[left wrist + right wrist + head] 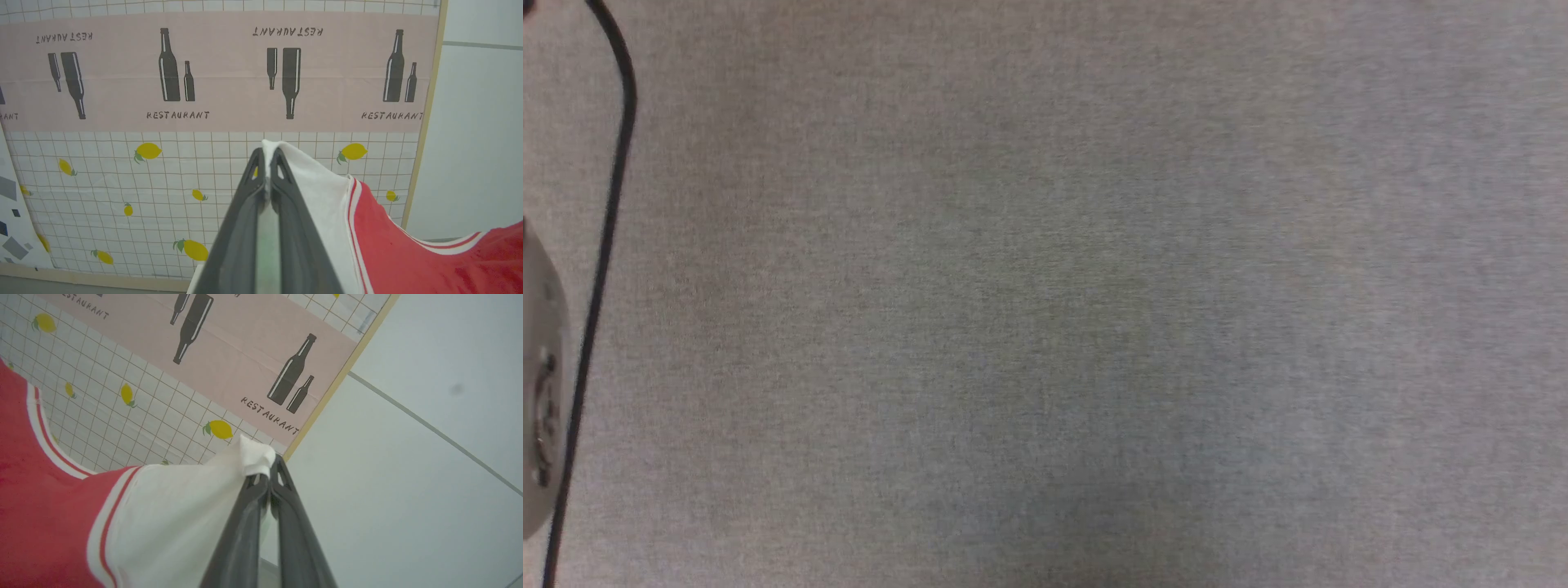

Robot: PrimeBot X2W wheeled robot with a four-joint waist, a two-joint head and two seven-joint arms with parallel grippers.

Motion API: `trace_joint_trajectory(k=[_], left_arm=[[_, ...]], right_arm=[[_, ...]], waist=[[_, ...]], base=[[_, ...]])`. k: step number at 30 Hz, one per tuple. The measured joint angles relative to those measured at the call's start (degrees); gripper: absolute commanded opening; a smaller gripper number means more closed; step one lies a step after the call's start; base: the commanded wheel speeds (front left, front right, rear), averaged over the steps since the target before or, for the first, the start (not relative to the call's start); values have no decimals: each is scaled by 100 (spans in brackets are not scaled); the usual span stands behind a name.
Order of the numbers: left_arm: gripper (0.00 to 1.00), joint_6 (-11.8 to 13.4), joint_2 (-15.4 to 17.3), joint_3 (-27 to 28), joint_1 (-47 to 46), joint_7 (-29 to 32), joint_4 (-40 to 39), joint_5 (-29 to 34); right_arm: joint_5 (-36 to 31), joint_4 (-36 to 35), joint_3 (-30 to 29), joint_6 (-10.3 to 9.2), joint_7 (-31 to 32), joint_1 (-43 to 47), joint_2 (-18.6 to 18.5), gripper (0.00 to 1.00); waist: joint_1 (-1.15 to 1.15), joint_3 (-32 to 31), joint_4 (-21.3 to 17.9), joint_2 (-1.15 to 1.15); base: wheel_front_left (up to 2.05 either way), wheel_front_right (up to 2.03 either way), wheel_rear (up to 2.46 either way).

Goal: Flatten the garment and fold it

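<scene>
Against pink-and-white sheet (pixel 122 183) printed w/ lemons & bottles, red jersey shirt w/ white short sleeves (pixel 408 253) is held up btwn both arms: left pincer (pixel 268 158) pinches one white sleeve tip, right pincer (pixel 267 471) pinches the other.

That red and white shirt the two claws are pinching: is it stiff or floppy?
Probably floppy: the garment droops between the left gripper and right gripper. Likely light, since small pinches of sleeve hold it.
</scene>
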Motion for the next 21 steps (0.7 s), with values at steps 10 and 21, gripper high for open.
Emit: trace_joint_trajectory(k=[10, 21], left_arm=[[0, -564, 99, -134, 1375, -280, -469, -355], [0, -553, 412, -374, 4380, 12, -1842, -726]], right_arm=[[1124, -441, 921, 1, -465, 944, -463, 0], [2412, -1927, 780, 1, -557, 3775, -1087, 0]], waist=[[0, 51, 227, 0], [-1, -680, 233, 0]], base=[[0, 0, 0], [0, 0, 0]])
